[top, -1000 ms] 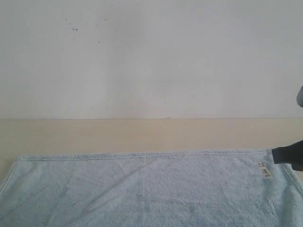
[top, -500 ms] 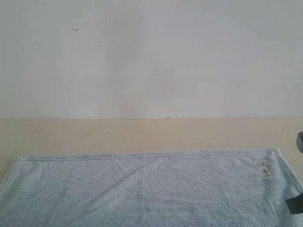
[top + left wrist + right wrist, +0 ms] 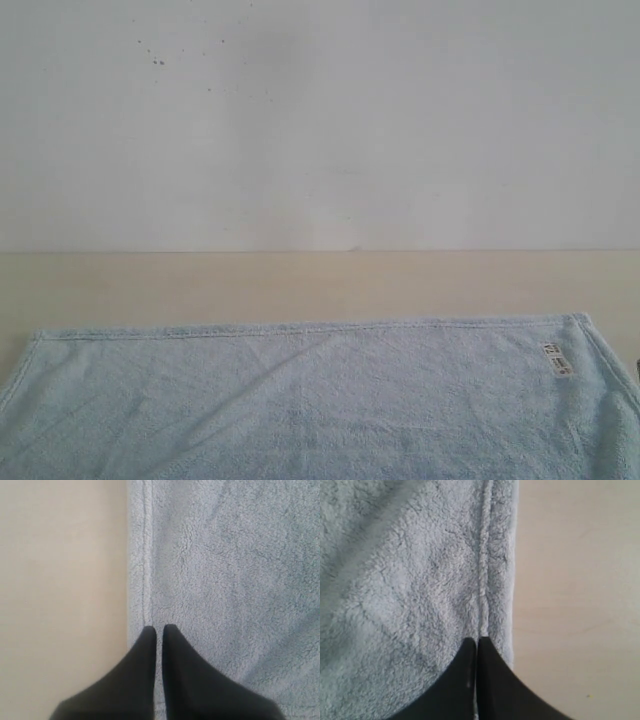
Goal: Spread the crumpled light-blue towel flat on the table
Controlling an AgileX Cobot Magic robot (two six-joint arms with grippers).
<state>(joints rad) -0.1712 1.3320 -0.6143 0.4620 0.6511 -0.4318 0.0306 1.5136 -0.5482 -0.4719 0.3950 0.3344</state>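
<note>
Since nearly all of what shows lies smooth, the towel (image 3: 320, 400) looks close to fully spread. It covers the near part of the table (image 3: 300, 285), its far hem straight and parallel to the wall (image 3: 320, 120), with a bare strip of tabletop between. The tag (image 3: 556, 360) sits by the far right corner. A few shallow creases (image 3: 250, 385) run slantwise across the middle. The near edge is out of frame, so I cannot say how it lies.

Only a sliver of the right arm appears in the exterior view, at the right edge. The left claw (image 3: 159, 630) is clenched to a thin slit, tips over the stitched hem (image 3: 146, 555) where cloth meets bare table. The right claw (image 3: 477, 641) is pressed fully together over the hem of another side. No cloth shows raised or bunched between either pair of tips, so both seem to hold nothing.

By its look the towel is light, soft and limp terry. It should drape and fold on itself if lifted, and drag with some friction over the matte top instead of sliding freely. The hem is the firmest part and the best hold. Pinching it at the corners and pulling outward should draw out the remaining creases. Grabbing mid-panel would likely only raise new wrinkles.
</note>
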